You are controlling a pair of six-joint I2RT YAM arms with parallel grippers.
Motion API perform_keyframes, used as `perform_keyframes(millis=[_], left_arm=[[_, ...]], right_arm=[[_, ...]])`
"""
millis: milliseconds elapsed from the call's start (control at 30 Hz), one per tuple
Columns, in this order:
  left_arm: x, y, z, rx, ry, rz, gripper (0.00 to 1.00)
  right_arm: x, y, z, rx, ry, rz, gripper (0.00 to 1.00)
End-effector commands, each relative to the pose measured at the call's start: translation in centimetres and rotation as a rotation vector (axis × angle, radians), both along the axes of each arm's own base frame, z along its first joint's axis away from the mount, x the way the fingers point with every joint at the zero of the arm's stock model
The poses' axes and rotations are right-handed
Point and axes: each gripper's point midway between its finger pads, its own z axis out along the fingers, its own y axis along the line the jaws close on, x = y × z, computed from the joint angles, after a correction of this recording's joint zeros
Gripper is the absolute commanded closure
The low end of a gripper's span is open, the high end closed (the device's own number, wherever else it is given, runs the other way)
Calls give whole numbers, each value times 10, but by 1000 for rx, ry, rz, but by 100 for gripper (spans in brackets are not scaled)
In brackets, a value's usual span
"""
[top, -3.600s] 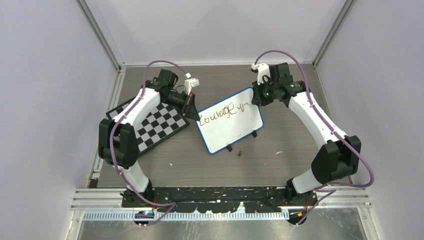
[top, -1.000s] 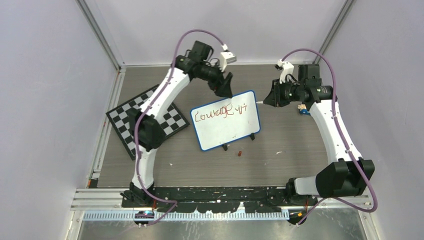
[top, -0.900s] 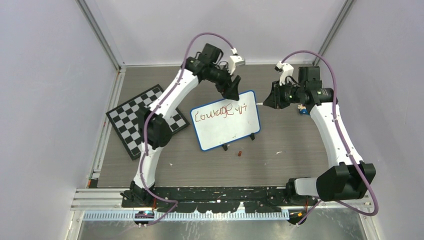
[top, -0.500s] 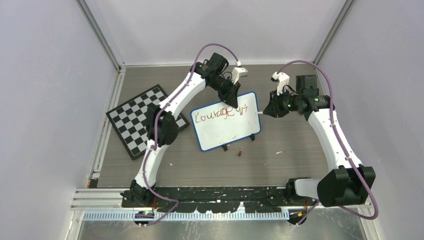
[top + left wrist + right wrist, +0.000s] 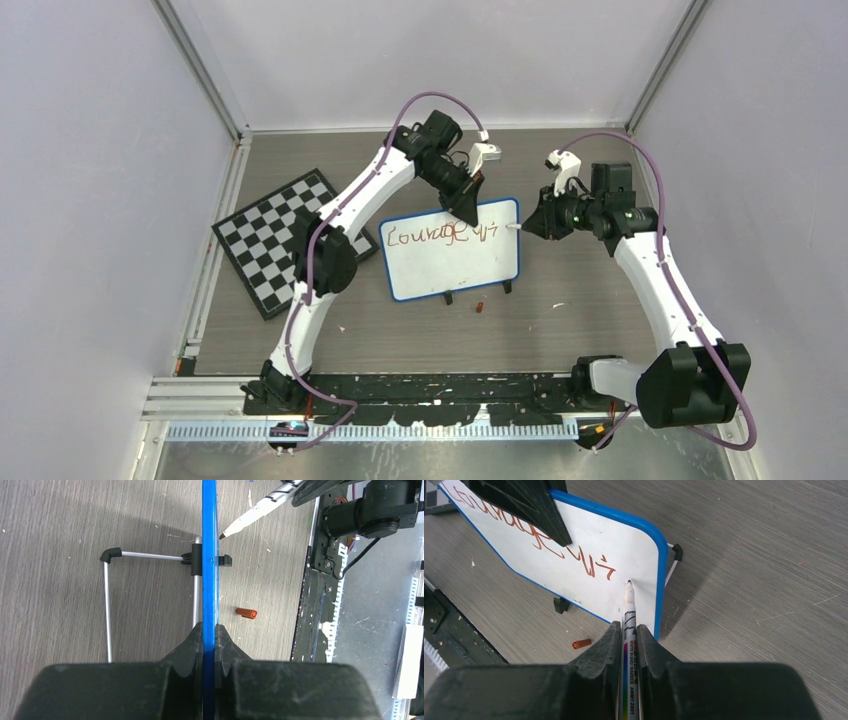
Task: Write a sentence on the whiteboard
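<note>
**Top view.** The whiteboard (image 5: 450,265) stands on its clip feet at mid-table, its long axis running left to right and its written face turned toward the arm bases. The left gripper (image 5: 468,207) is clenched on the board's far edge, right of centre. The right gripper (image 5: 533,226) sits just beside the board's right end, grasping the marker (image 5: 518,228), which points left at the face. The sentence (image 5: 440,234) occupies the upper strip only: "Courage" plus a few strokes. The chessboard (image 5: 262,245) lies off to the left. A cap (image 5: 480,307) lies on the table in front of the board.

**Left wrist view.** The jaws are shut on the blue frame, seen edge-on. The board runs straight away from them, with its wire stand (image 5: 107,605) behind.

**Right wrist view.** The jaws grip the marker barrel, whose long axis runs straight ahead. The tip is at the white surface between the last strokes and the right frame, though contact cannot be confirmed.

**Assessment.** The right arm is the writing arm. Little room remains on the first line, so the next words probably call for travel leftward and lower along the board's long axis.
</note>
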Motion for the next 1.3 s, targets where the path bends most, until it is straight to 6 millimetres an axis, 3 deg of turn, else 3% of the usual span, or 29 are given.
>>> perform_keyframes(millis=[0, 733, 1033, 1267], left_arm=[[-9, 7, -49, 145, 31, -25, 100], [-2, 6, -66, 160, 55, -40, 100], [-2, 6, -66, 160, 52, -41, 100], [-2, 7, -65, 160, 49, -41, 100]], right_arm=[[8, 0, 30, 38, -96, -42, 100], [10, 9, 32, 36, -77, -100, 100], [15, 23, 26, -17, -79, -70, 100], [21, 22, 25, -41, -93, -88, 100]])
